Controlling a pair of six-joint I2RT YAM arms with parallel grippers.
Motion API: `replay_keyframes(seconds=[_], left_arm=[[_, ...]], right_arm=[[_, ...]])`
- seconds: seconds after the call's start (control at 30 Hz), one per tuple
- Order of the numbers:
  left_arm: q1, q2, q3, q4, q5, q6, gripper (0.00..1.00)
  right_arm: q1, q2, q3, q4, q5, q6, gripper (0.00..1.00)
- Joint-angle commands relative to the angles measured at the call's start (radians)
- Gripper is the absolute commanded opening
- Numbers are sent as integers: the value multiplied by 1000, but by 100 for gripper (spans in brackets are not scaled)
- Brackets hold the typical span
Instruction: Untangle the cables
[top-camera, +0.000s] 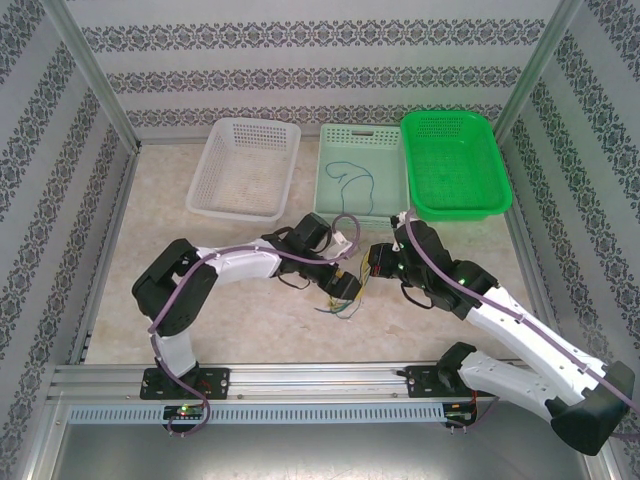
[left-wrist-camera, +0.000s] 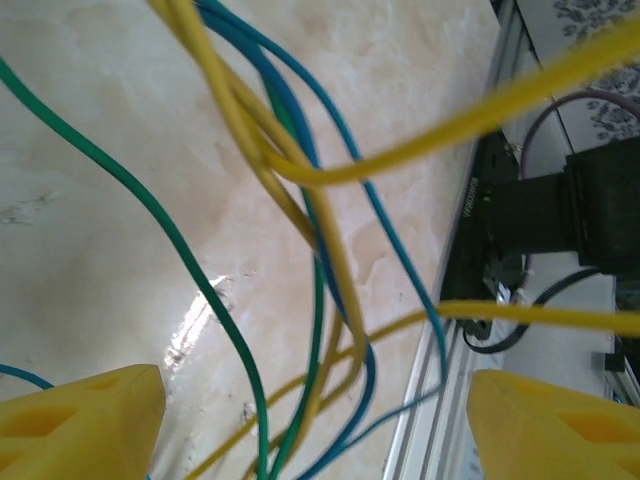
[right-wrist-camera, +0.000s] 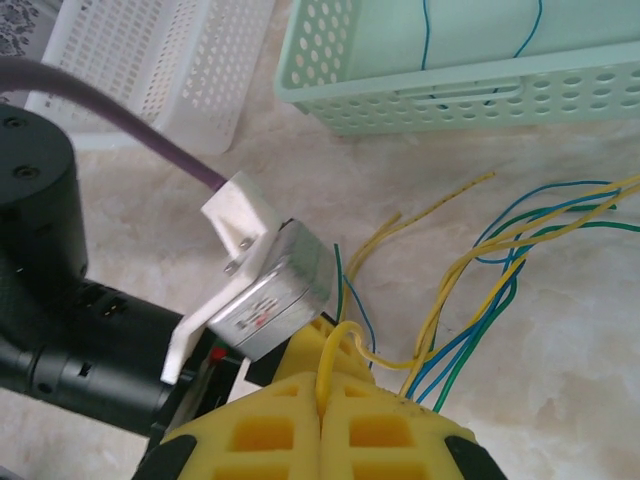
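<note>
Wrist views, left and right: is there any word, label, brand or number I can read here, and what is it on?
White lettering on the black part beside the rail, left wrist view: blurred, cannot be read.
Small red marking on the silver block, right wrist view: too small to read.
No other writing is legible.

Saw three plastic baskets in a row at the far side of a pale marbled counter (top-camera: 240, 325): a white basket (top-camera: 245, 168) on the left, a mint basket (top-camera: 360, 135) just beside it in the middle, a bright green basket (top-camera: 455, 165) on the right, touching the mint one. Noted patterned wallpaper (top-camera: 320, 70) behind and on both sides, and a metal rail (top-camera: 320, 378) along the near edge.
</note>
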Motion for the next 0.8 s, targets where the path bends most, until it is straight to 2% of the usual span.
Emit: replay_keyframes(seconds=[0.0,0.07,0.27,0.43,0.63,0.77], left_arm=[[-16,22,49,16,-45,-31,79],[-17,38,64,23,-65,-50,76],[-16,66,79,54,-88,-81,55],[-12,61,83,36,-142,-79,22],[17,12,44,-41,-194,-19,17],[43,-14,16,-95,-233,22,17]], right_arm=[[10,-23,-14,63,38,16,0],[12,-22,-18,81,25,18,0],[18,-41,-29,76,15,20,0],[15,-100,-41,14,60,28,0],[1,-170,41,-316,218,16,0],[-14,-221,70,-440,306,37,0]])
